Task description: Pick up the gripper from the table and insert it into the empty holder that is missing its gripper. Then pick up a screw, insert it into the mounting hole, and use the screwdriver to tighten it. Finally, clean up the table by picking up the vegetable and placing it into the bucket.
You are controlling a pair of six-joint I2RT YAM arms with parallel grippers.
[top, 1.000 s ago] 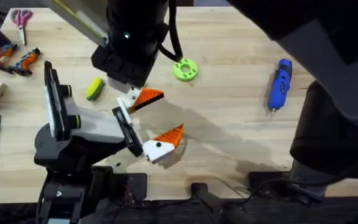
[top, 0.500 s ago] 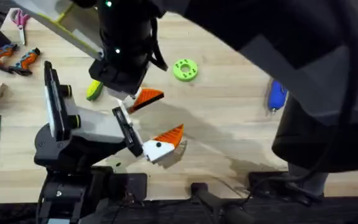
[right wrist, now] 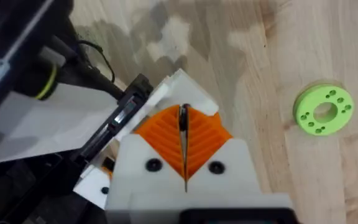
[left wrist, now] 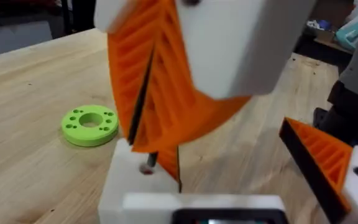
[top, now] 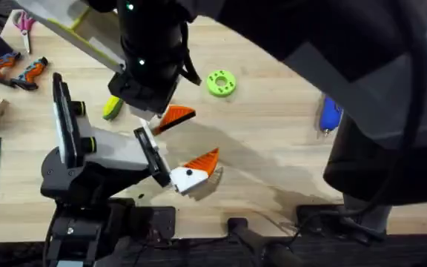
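1. Pads (right wrist: 160, 134) of the right gripper (right wrist: 183, 134) are clenched together, orange ribs meeting face to face, with only a thin dark sliver in the seam. What that sliver is cannot be told.
2. In the left wrist view the right gripper (left wrist: 145, 118) points down, its tip touching the top of the holder (left wrist: 135, 186), the white block on the left arm's jaw, with an orange finger already fitted in it. A small dark hole or screw head sits just under the tip.
3. The left gripper (left wrist: 229, 180) is spread wide, the holder on one side and an orange-tipped finger (left wrist: 322, 155) well apart on the other, with nothing clamped between them.
4. From overhead, the right arm reaches across the middle so that its gripper (top: 175, 116) hangs over the left gripper (top: 176, 144) near the tabletop (top: 273, 148) centre.
5. The vegetable (top: 112, 108) lies on the tabletop just beside the right arm's wrist.
6. The green ring-shaped disc (top: 221, 82) lies near it, farther back.
7. The screwdriver (top: 330, 115) lies well apart towards the right, partly hidden by the right arm.
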